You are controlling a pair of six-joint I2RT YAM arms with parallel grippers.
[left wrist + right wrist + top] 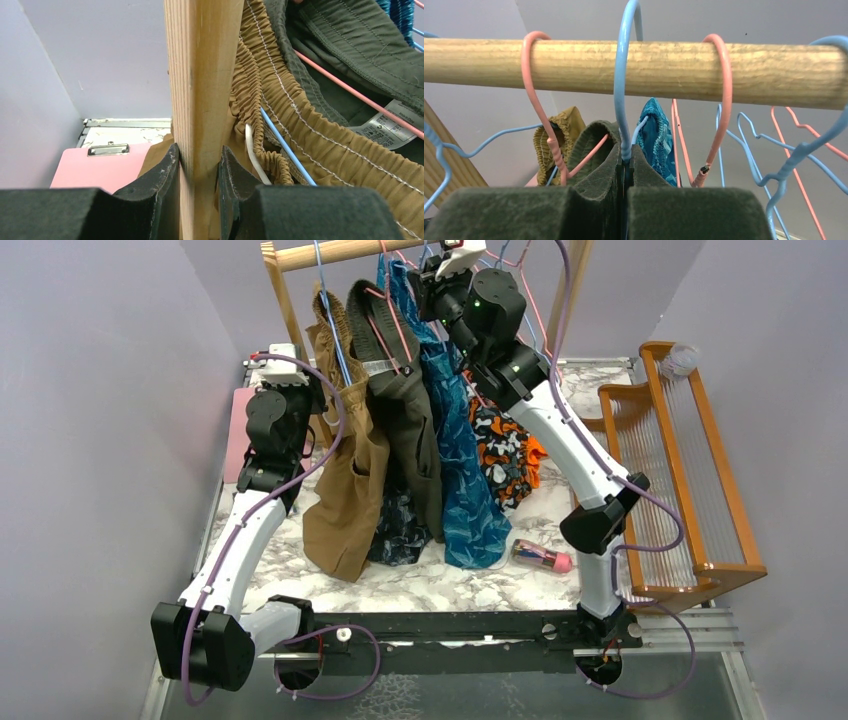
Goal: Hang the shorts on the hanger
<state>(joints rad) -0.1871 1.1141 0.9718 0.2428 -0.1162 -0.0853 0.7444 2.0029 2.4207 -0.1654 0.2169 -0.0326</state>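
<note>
Right gripper (625, 167) is clamped tight, fingers pressed together, on the neck of the thin light-blue wire hanger (618, 100). It grips just below the hook, which is looped over the round wooden rail (684, 70).

The shiny teal-blue shorts (465, 475), printed with darker wavy marks, hang below that rail in a long narrow drape that reaches low toward the marble-patterned bench (440, 590). In the right wrist view their gathered waistband sits just behind the gripper's fingers, and one blue wire of the hanger runs into it. Beside them, toward the left arm, hang an olive-green garment (405, 430) and then tan gathered-waist shorts (345, 490).

The right arm rises from its base with the elbow pushed outward, the forearm slanting up and inward, and the wrist lifted to rail height. The left arm stretches forward along the bench's left side, its wrist at the pale wooden upright post (200, 75) that carries the rail. The left gripper (200, 160) is closed around this post, with a dark padded finger pressed against each side.
</note>
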